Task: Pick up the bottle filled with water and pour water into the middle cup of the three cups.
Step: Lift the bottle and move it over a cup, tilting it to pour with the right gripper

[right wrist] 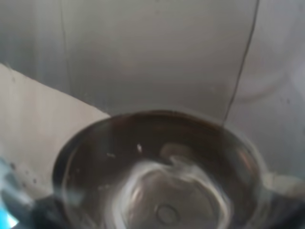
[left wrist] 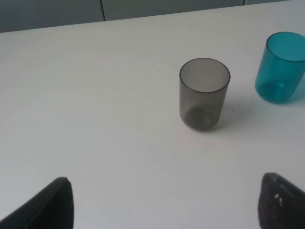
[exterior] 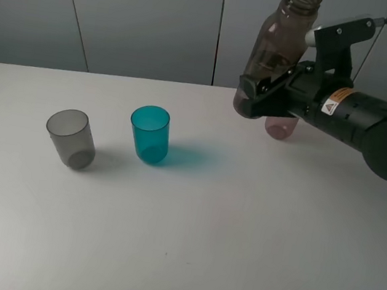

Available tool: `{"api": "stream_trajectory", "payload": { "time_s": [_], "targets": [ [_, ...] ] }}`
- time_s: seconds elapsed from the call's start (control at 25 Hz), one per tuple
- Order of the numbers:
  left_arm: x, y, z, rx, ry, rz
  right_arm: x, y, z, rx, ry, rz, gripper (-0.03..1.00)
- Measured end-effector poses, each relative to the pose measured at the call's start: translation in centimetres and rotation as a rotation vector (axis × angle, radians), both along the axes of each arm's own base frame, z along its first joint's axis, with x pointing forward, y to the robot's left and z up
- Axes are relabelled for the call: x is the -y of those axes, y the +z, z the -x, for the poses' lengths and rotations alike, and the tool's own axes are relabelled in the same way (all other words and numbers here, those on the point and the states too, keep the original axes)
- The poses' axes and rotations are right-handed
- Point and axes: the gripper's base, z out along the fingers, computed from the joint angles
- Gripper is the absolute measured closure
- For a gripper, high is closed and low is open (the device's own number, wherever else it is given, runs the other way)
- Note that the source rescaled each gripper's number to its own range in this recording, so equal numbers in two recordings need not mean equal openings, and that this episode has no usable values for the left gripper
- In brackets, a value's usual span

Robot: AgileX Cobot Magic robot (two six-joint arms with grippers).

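On the left of the surface (exterior: 235,255) stands the grey cup (exterior: 71,138). The left jaws hang near it, spread wide and empty, their two tips dark at the corners of the left wrist view. They hold nothing that the pour needs.

Just beside the grey cup, to its right, the teal cup (exterior: 149,134) stands upright with its mouth open. It is the target, and nothing lies between it and the bottle.

Well apart to the right, and higher, the bottle (exterior: 274,55) hangs clear of the surface. The right jaws are clamped across its lower body. Its long axis is near upright, with the uncapped neck on top and leaning a little to the right, away from the teal cup. The pink cup (exterior: 281,126) stands partly hidden behind those jaws.

The pour therefore looks to belong to the right arm: carry the bottle left until the neck is over the teal cup, then tip the neck leftward and down. How much water is inside I cannot tell.
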Motion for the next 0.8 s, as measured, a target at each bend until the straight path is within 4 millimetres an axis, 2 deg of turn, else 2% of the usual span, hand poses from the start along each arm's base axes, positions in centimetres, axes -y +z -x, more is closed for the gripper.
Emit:
{"api": "stream_trajectory", "payload": {
  "time_s": [0.52, 0.8],
  "targets": [
    [0.0, 0.0, 0.0, 0.0, 0.0, 0.0, -3.6, -1.1, -5.2, 0.058, 0.143, 0.019, 0.77],
    [0.0, 0.0, 0.0, 0.0, 0.0, 0.0, -4.8, -2.3, -7.8, 0.085, 0.217, 0.05, 0.77]
  ]
}}
